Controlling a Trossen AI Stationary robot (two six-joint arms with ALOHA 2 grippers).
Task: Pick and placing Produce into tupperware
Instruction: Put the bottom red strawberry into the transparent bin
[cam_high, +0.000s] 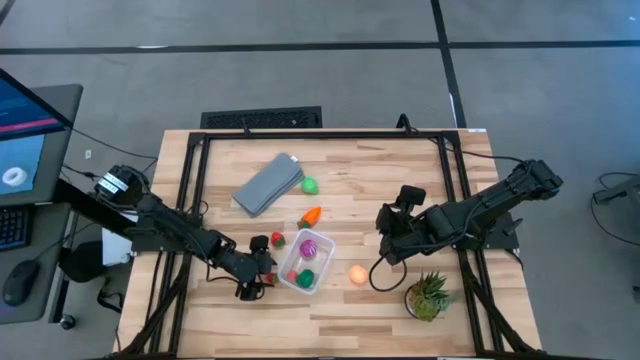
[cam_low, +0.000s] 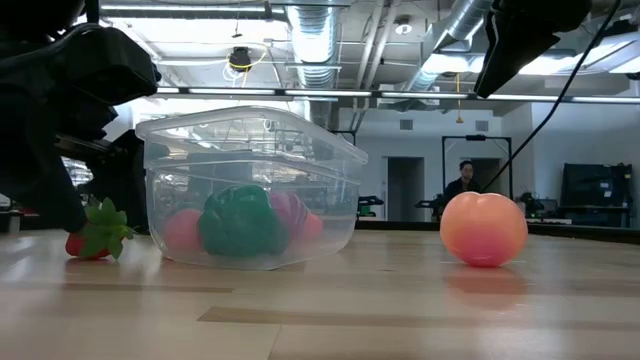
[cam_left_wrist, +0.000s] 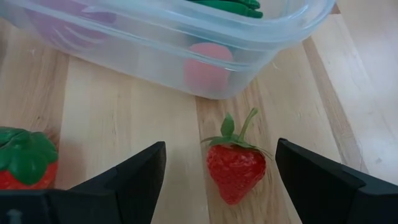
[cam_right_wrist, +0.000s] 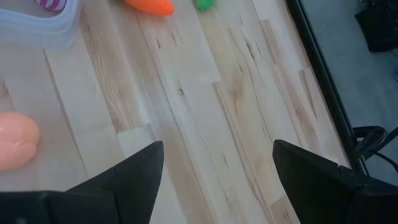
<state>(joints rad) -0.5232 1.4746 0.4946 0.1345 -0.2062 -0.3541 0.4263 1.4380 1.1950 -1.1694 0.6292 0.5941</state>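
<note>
The clear tupperware (cam_high: 306, 262) stands on the table and holds a purple piece (cam_high: 309, 245), a dark green piece (cam_high: 305, 277) and a red piece (cam_left_wrist: 208, 67). My left gripper (cam_left_wrist: 221, 148) is open at its near left corner. Its fingers stand on either side of a strawberry (cam_left_wrist: 236, 167) that lies on the table, without touching it. A second strawberry (cam_left_wrist: 22, 158) lies beside it. An orange carrot (cam_high: 311, 215), a light green piece (cam_high: 309, 185) and a yellow-orange ball (cam_high: 358, 274) lie loose on the table. My right gripper (cam_right_wrist: 217, 146) is open and empty, right of the ball.
A flat grey cloth (cam_high: 268, 183) lies at the far middle of the table. A spiky green potted plant (cam_high: 428, 296) stands at the near right, close to my right arm. A black frame (cam_high: 196, 190) runs along the table's edges. A person (cam_low: 462, 185) shows far off in the room.
</note>
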